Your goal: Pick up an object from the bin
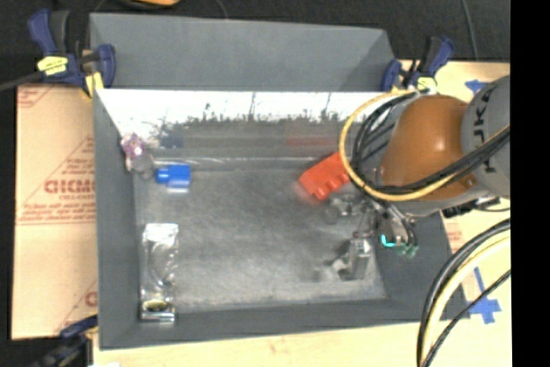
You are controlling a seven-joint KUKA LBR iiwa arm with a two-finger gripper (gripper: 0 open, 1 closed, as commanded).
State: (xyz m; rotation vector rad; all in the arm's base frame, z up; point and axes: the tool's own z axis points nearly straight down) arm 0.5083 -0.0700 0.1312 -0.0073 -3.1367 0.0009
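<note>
My gripper [348, 234] hangs low over the right part of the bin floor, under the arm's orange cover. Its two metal fingers stand apart, one [343, 207] farther back and one [352, 260] nearer the front wall, with only bare floor between them, so it is open. An orange-red block [323, 178] lies just behind and left of the rear finger, close to it but outside the gap.
A small blue block [173, 175] lies at the back left, with a small clear pinkish thing [133, 149] in the corner beside it. A clear plastic packet [160, 272] lies along the left wall toward the front. The arm and its cables cover the bin's right wall.
</note>
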